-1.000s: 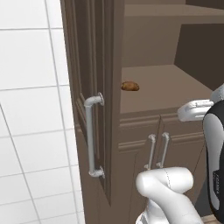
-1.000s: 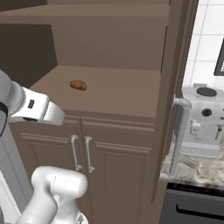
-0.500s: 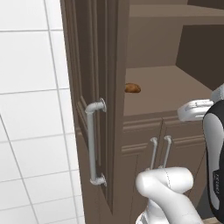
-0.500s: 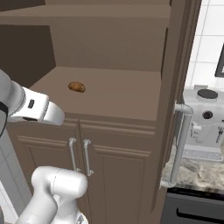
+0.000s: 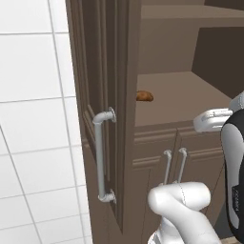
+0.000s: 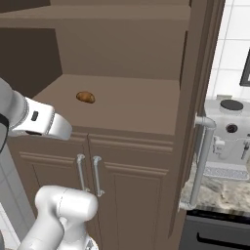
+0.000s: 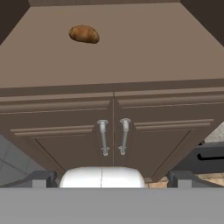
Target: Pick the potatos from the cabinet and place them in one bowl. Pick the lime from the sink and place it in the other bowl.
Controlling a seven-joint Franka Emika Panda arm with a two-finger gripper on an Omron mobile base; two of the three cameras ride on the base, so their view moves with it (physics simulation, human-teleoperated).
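— Since a second ago both base views have slid sideways together: the tall dark brown wooden cabinet door (image 5: pixel 102 119) with its long grey metal bar handle (image 5: pixel 100 157) now sits further right in the left view, and the door edge (image 6: pixel 197 117) has shifted slightly right in the right view. That reads as the base driving, not the things moving.

— And the potato?

— The small oval golden-brown potato (image 7: pixel 84 33) lies where it was, on the open cabinet shelf (image 7: pixel 131 48), towards the back left in the hand view, partly hidden behind the door edge from the left (image 5: pixel 144 96), plain from the right (image 6: pixel 85 96). I see just one.

— So what does the shift buy us?

— I judge the robot is lining itself up with the opening; the door already stands open, so the reach for the potato comes next.

— The pincer?

— Its two dark finger tips (image 7: pixel 41 178) rise well apart at the bottom of the hand view, so it looks released and empty, touching nothing, though the tips are cut off low, so I'd not swear to how wide. It hangs in front of the low doors with thin paired handles (image 7: pixel 113 136), well short of the potato.
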